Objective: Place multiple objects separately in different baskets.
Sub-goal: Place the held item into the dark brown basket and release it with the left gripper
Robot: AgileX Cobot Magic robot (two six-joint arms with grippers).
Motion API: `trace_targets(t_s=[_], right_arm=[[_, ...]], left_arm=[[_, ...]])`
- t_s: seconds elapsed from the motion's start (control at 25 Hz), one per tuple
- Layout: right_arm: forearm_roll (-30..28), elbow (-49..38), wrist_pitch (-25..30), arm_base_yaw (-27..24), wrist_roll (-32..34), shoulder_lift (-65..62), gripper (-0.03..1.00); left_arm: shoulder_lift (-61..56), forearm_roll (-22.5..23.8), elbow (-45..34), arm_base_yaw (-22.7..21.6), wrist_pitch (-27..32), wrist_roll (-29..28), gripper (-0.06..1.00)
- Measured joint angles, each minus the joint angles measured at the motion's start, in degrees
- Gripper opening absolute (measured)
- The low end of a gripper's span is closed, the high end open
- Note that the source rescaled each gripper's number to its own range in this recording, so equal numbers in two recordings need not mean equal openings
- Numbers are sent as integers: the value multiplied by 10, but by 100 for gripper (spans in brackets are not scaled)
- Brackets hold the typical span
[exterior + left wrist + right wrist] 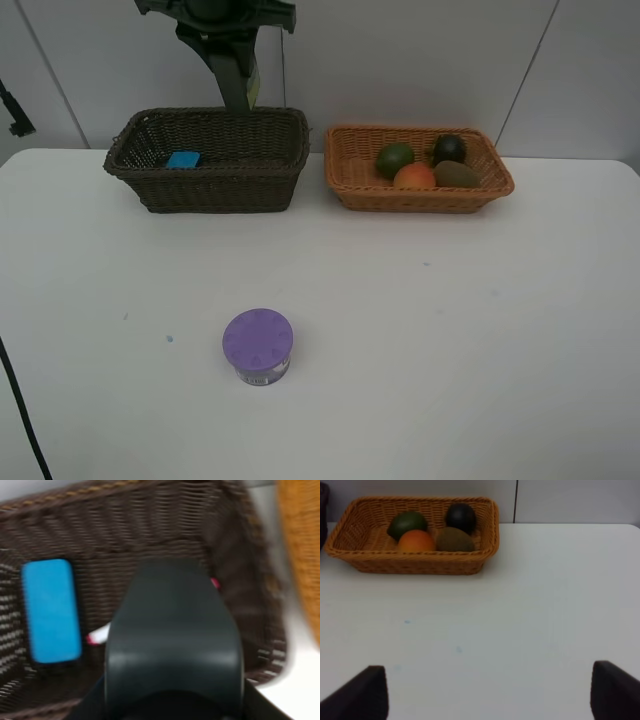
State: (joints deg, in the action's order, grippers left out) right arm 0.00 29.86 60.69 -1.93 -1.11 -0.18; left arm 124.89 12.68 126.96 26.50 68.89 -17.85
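white tabletop [450, 330] against a pale panelled wall, with two wicker baskets along its far edge: the dark brown basket [205, 185] on the left and the light orange basket [420, 195] on the right. the orange one holds the fruit, packed close together: lime [395, 160], mangosteen [449, 148], peach [414, 177] and kiwi [456, 174].

the step in hand looks like delivering the dark green bottle [172, 645] into the brown basket. the left gripper [228, 60] hangs over that basket, and in the left wrist view the bottle fills the middle, apparently clamped in its grip. below it lie the blue eraser [50, 610], toward the basket's left, and the red-capped marker [98, 634].

the next move, as i judge it, calls for lowering the bottle clear of the marker and letting go. after that comes the purple-lidded jar [257, 345], which stands alone on the near table, left of centre. the right gripper [490, 695] hovers over bare table with its fingers spread wide and nothing between them.

the left wrist view is smeared. the bottle hides the left fingers, so the grip is inferred, and it also covers the marker's middle. the right gripper lies outside the high view.
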Motion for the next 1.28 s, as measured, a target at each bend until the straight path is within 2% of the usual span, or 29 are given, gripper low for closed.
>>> trace_targets(t_s=[0.48, 1.2, 1.24, 1.28], right_arm=[[0, 0, 0, 0, 0, 0, 94], [0, 0, 0, 0, 0, 0, 94], [0, 0, 0, 0, 0, 0, 94], [0, 0, 0, 0, 0, 0, 94]], left_arm=[[84, 3, -4, -54, -2, 20, 38], [101, 14, -5, -61, -2, 55, 38], [101, 15, -5, -61, -2, 59, 38], [101, 17, -5, -61, -2, 61, 43]])
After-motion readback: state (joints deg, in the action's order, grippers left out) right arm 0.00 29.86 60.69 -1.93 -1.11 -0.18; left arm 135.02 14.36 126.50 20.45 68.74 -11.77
